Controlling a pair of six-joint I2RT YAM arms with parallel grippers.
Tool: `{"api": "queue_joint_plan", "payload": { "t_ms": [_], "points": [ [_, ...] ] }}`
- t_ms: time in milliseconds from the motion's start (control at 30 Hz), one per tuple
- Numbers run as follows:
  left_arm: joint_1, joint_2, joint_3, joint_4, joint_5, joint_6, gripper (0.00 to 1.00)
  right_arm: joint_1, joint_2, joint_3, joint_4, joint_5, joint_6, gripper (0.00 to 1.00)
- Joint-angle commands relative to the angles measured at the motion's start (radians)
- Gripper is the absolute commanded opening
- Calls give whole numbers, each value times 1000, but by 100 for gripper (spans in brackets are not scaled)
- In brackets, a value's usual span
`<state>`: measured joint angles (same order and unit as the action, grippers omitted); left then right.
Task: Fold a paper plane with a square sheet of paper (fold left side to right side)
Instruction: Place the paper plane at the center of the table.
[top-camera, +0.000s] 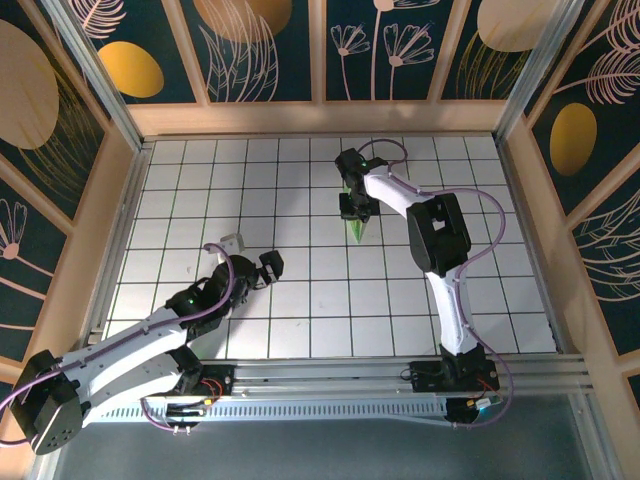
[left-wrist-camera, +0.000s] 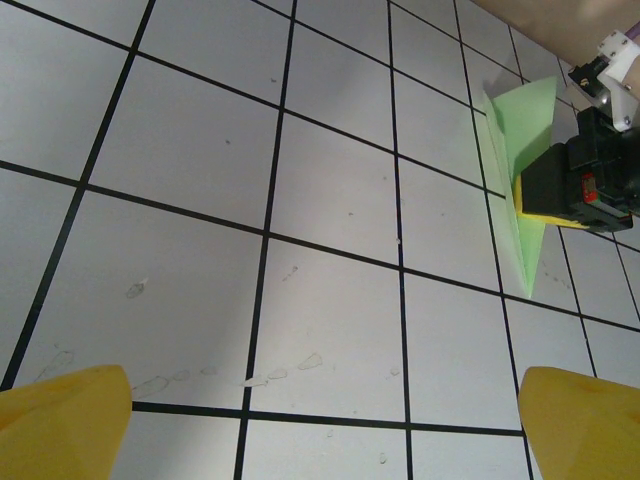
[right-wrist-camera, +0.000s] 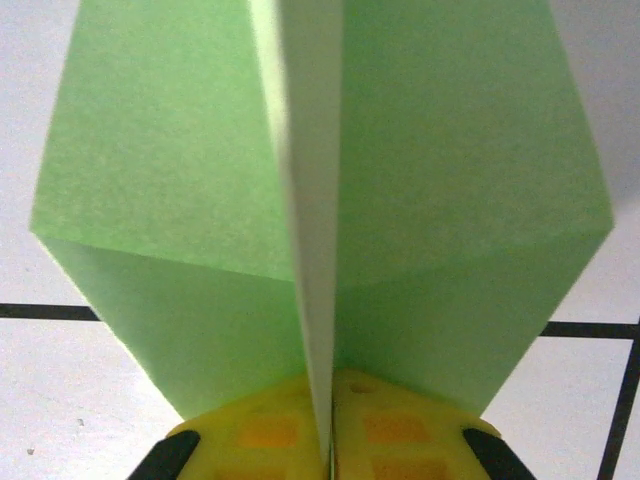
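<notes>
Presently, right end effector (right-wrist-camera: 330, 425): I see it pinching the paper plane (right-wrist-camera: 450, 200) keel.
left end effector (left-wrist-camera: 320, 425): spread wide above the counter (left-wrist-camera: 200, 150).

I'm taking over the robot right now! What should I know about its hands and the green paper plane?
Left gripper: open, holding nothing, over the white grid table, well apart from the plane.
Right gripper: shut on the centre fold of the slim pale green paper plane, near the table's middle.
Done: the plane looks fully folded, wings spread.
Left: probably just let go and pull back.
</notes>
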<state>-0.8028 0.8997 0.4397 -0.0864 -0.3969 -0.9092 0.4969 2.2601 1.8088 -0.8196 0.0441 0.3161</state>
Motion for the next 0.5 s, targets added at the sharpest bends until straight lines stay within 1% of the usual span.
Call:
{"api": "queue_joint_plan", "payload": {
  "t_ms": [0, 167, 333, 400, 467],
  "points": [
    [9, 5, 11, 14, 7, 16, 99, -4, 21, 3, -6, -9, -6, 17],
    [10, 5, 13, 13, 7, 16, 99, -6, 17, -9, 4, -6, -2, 28],
    [8, 5, 16, 7, 1, 20, 99, -6, 2, -27, 18, -6, 8, 42],
    [9, 4, 22, -2, -5, 25, 99, -5, -9, -32, 24, -9, 8, 45],
    [9, 4, 31, -11, -10, 29, 99, -5, -25, -35, 25, -10, 8, 46]
  ]
}}
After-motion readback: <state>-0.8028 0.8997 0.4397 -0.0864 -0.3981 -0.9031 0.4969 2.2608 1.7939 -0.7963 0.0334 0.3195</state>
